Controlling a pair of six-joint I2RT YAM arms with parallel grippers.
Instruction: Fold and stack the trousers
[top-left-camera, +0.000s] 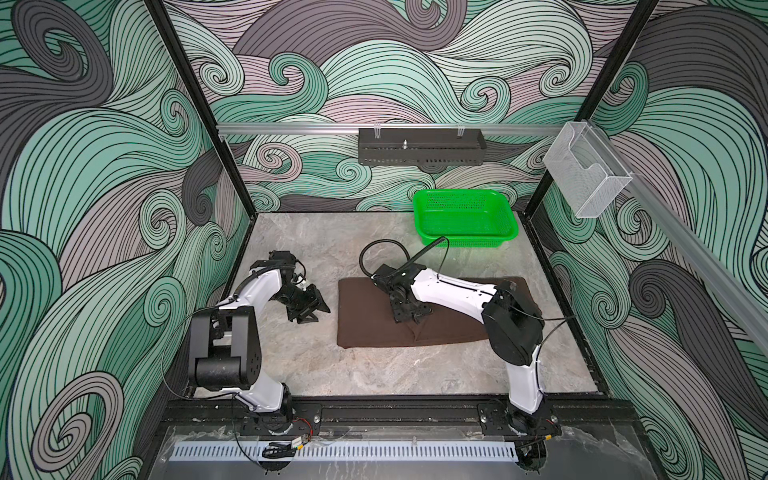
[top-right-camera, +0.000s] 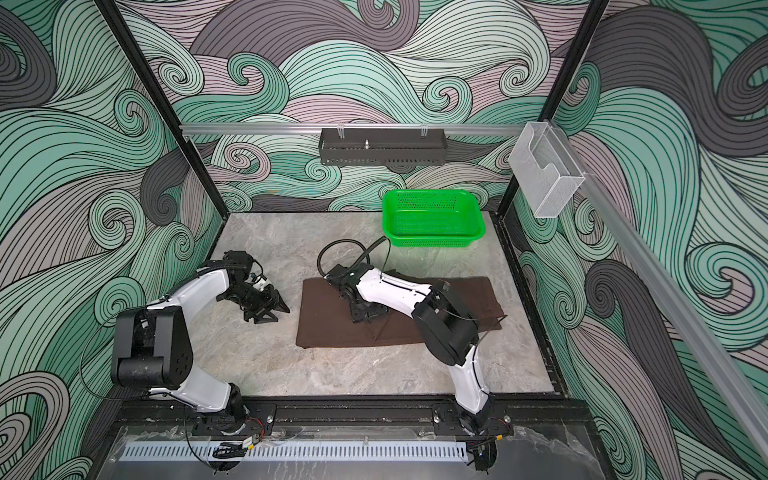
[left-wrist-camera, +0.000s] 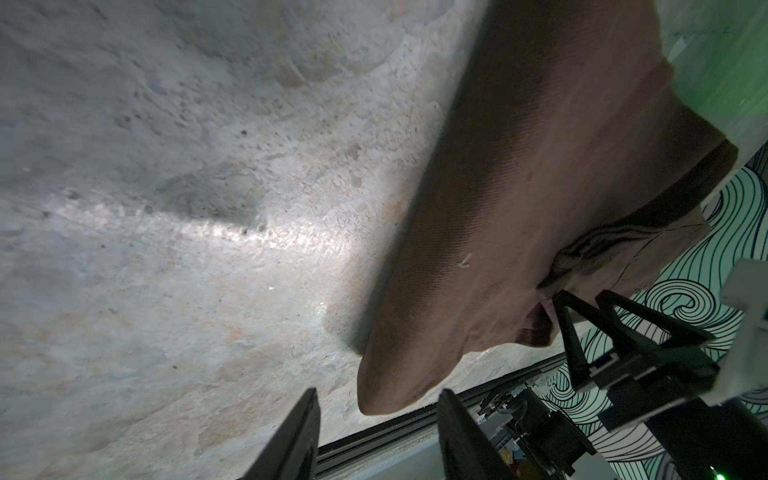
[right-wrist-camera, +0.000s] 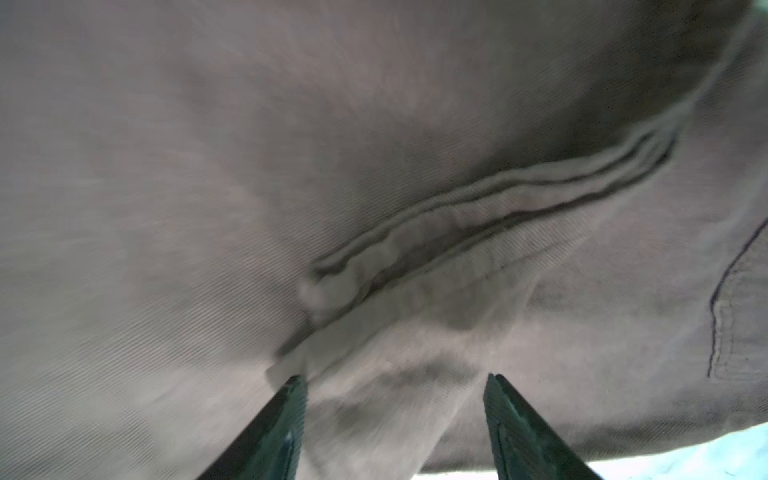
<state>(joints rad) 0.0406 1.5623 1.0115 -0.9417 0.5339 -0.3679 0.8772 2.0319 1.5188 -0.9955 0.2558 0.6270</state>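
Folded dark chocolate-brown fabric trousers (top-left-camera: 361, 320) are lying right of centre on the grey marble-look surface (top-left-camera: 291, 357).
Swirling green-and-grey wave-patterned walls (top-left-camera: 104, 166) are enclosing the surface. The trousers' long axis is running left to right. The left fingers (left-wrist-camera: 291, 440) are standing apart beside the trousers, and the right fingers (right-wrist-camera: 278, 428) are resting apart on the fabric.

Your left tool (left-wrist-camera: 378, 392): jaws apart over the table (left-wrist-camera: 187, 208), beside the trousers' (left-wrist-camera: 540, 187) folded edge; right tool (left-wrist-camera: 582, 296) tips at the bunched fabric.
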